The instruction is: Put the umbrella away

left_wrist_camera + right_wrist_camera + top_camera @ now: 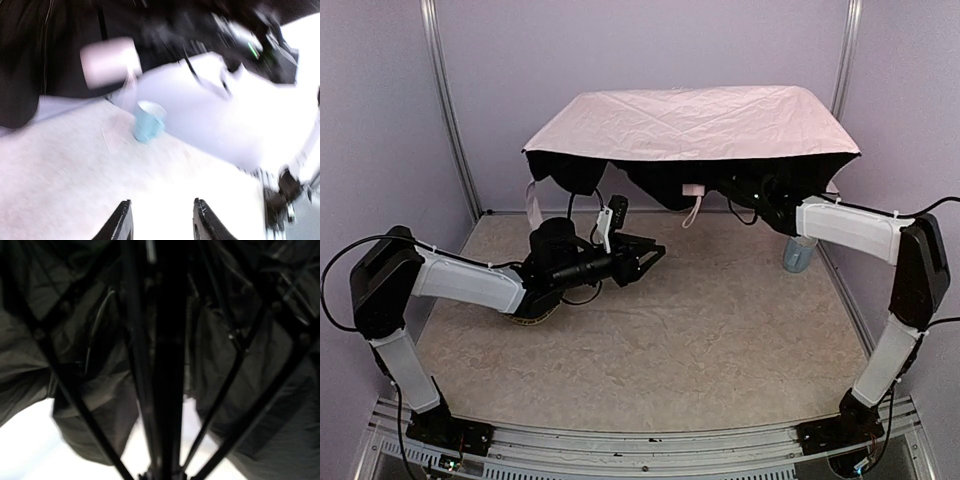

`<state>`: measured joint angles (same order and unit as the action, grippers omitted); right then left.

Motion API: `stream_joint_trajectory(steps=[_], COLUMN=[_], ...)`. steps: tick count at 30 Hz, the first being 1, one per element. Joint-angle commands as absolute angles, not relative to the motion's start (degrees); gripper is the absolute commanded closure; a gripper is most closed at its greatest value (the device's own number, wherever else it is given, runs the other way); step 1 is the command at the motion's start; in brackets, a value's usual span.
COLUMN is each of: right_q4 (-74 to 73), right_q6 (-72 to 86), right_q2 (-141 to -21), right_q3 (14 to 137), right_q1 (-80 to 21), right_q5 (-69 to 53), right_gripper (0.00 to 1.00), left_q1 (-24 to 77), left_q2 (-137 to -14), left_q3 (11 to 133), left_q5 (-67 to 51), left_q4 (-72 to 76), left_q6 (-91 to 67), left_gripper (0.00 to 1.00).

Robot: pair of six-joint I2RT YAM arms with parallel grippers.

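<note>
The umbrella (695,122) stands open at the back, pale pink canopy on top, black underside and ribs below. A pink strap tab (693,190) hangs under its front edge and shows blurred in the left wrist view (107,62). My right gripper (760,205) reaches under the canopy and is shut on the black shaft (167,390), which runs up the middle of the right wrist view between ribs. My left gripper (645,255) is open and empty, well above the table left of centre, pointing right; its fingertips (122,220) frame bare table.
A light blue cup (800,252) stands at the right by the wall, under the right forearm; it also shows in the left wrist view (148,120). A yellowish woven edge (545,312) peeks from under my left arm. Purple walls enclose the table.
</note>
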<state>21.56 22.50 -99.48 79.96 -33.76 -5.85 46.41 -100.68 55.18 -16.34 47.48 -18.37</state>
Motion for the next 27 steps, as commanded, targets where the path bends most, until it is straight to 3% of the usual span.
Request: stream_joint_trajectory(steps=[1,8,13,17,23,27], right_q4=[36.67,37.56,27.03,12.61,-6.64,-15.94], right_q6=[25.18,23.34,13.5,2.42,-18.84,-29.64], right_q2=[-93.58,-89.83,-88.76,-89.68,-91.73,-94.34], right_q3=[80.55,80.61,83.79,89.41,100.12,108.85], right_q1=[-29.09,-19.87,-14.7,-11.96,-11.88,-11.88], right_q5=[-8.74,-18.93,-32.47,-45.89,-44.85,-42.9], right_gripper=[1.0,1.0,1.0,1.0,1.0,1.0], left_q1=[46.98,42.31,35.25,34.25,35.3,39.43], left_q2=[-96.78,-92.02,-88.87,-84.54,-81.6,-80.15], left_q3=[51.1,41.99,35.43,31.92,31.23,32.61], left_q5=[-21.25,-19.97,-16.87,-12.98,-21.39,-24.4], left_q4=[44.81,48.28,53.33,52.93,45.56,34.43], left_q6=[-12.1,-16.66,-24.66,-20.67,-8.62,4.61], left_gripper=[0.59,0.55,0.58,0.6,0.59,0.5])
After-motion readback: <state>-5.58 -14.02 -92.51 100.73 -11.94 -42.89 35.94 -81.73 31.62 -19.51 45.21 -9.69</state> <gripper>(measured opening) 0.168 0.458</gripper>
